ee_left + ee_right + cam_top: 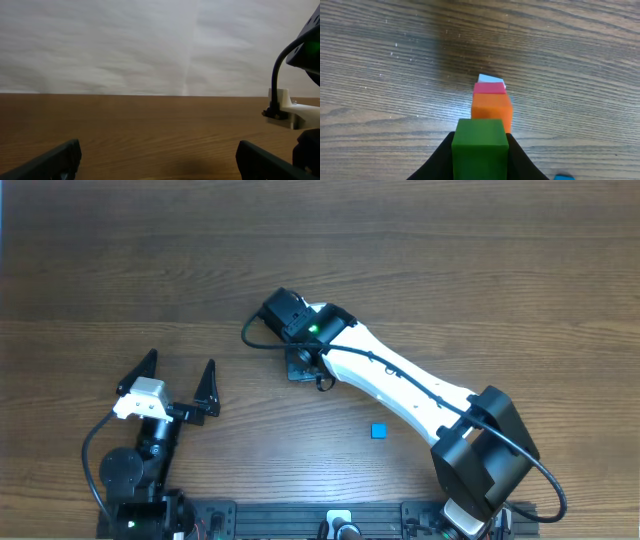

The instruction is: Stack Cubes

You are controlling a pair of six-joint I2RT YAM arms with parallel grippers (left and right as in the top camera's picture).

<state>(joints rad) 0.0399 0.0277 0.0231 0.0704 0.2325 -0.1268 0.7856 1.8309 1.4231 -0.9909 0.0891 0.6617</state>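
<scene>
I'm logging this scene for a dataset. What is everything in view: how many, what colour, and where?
green cube: 1, green, gripped by the right gripper, next to the orange cube.
orange cube: 1, orange, between the green and pink cubes.
pink cube: 1, pink, between the orange and light blue cubes.
light blue cube: 1, pale blue, at the end of that line; stack or row is unclear.
blue cube: 1, blue, alone on the table beside the right arm.
table: 1, dark brown wood.
left gripper: 1, black, open, at the left.
right gripper: 1, black, mid-table.
</scene>
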